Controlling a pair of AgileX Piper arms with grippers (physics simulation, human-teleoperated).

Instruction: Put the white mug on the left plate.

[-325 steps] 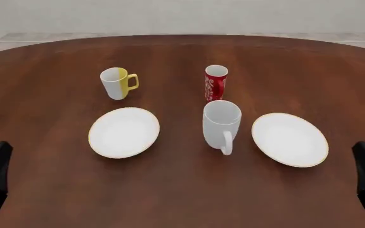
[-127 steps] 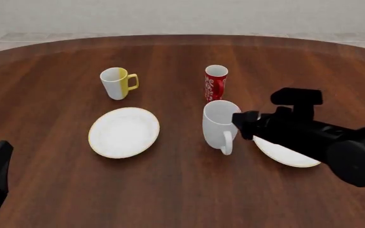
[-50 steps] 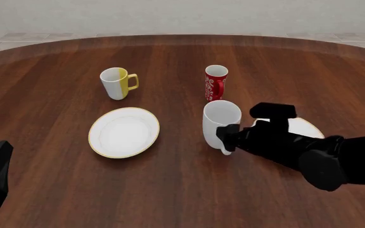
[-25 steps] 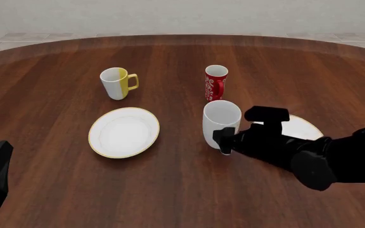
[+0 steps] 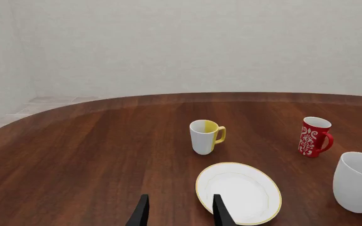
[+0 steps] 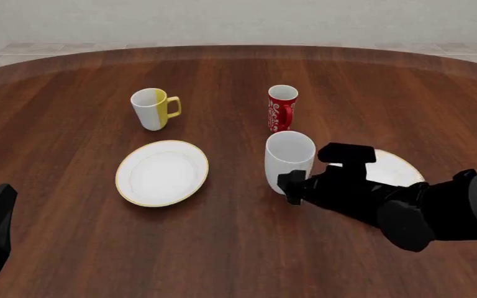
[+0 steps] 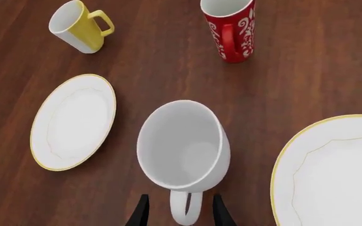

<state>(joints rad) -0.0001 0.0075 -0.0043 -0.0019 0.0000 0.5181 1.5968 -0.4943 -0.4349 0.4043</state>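
White ceramic, upright and untouched on the dark wood surface [image 6: 72,68]: the white mug [image 6: 289,160] stands at 3 o'clock from the left plate [image 6: 162,172], well apart from it, so nothing is delivered yet. The right tool [image 7: 179,213] has its fingers spread on either side of the mug's handle, not closed on it. Judged from this, only the approach is done; gripping, lifting and carrying toward 9 o'clock remain. The left tool [image 5: 177,214] waits open, empty.
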